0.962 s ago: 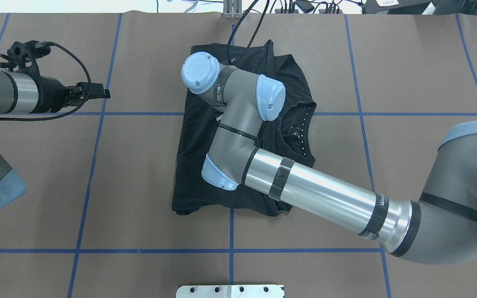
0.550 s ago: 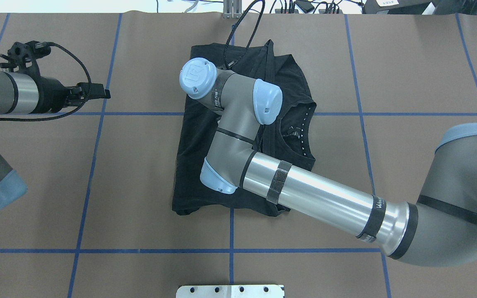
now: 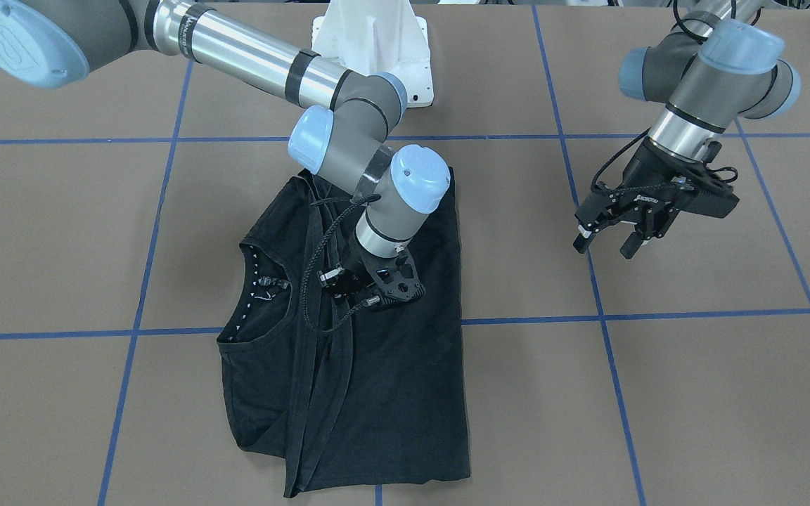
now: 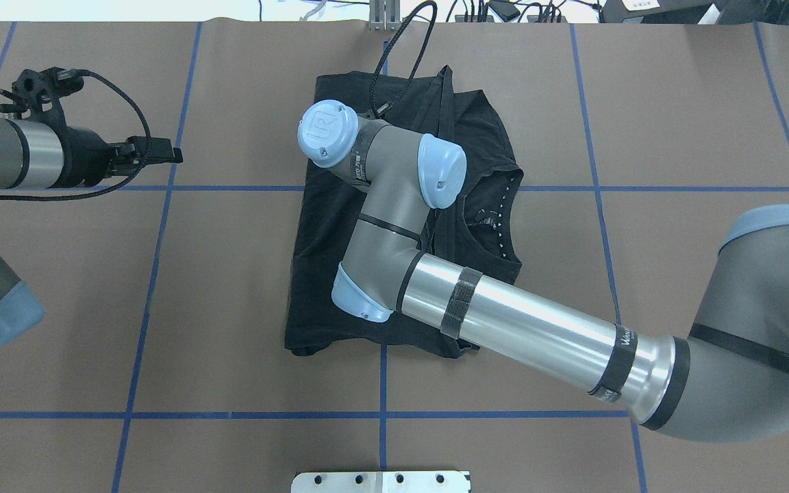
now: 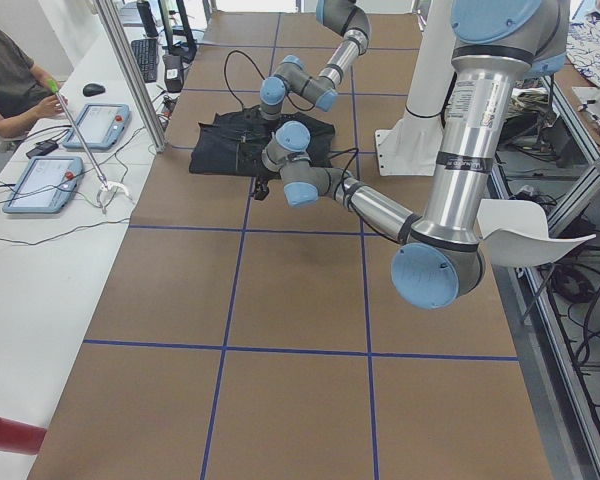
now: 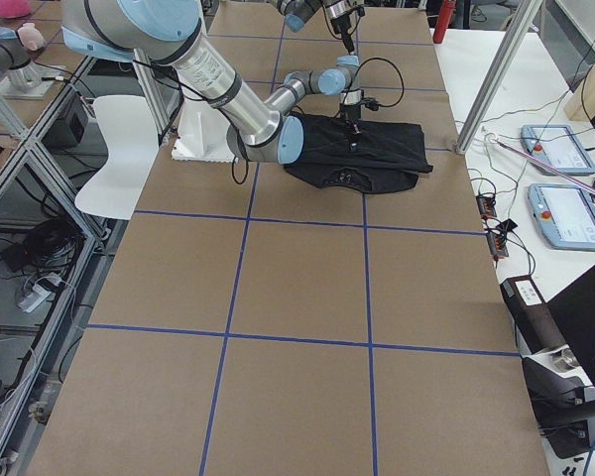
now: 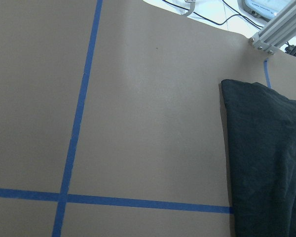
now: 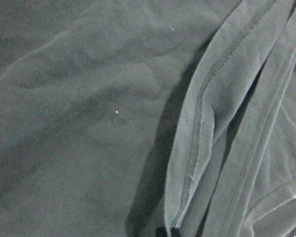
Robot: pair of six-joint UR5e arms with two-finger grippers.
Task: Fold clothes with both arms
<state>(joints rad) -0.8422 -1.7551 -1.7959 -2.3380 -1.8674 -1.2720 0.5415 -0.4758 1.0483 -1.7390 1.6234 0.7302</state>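
L gripper (image 3: 605, 246): jaws apart

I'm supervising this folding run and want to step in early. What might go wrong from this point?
The right gripper is low over the shirt beside a loose folded hem; it may pinch extra layers. The cable looping off that wrist hangs by the cloth and might snag it. The left gripper is open over bare table, so a one-sided pull could skew the fold.
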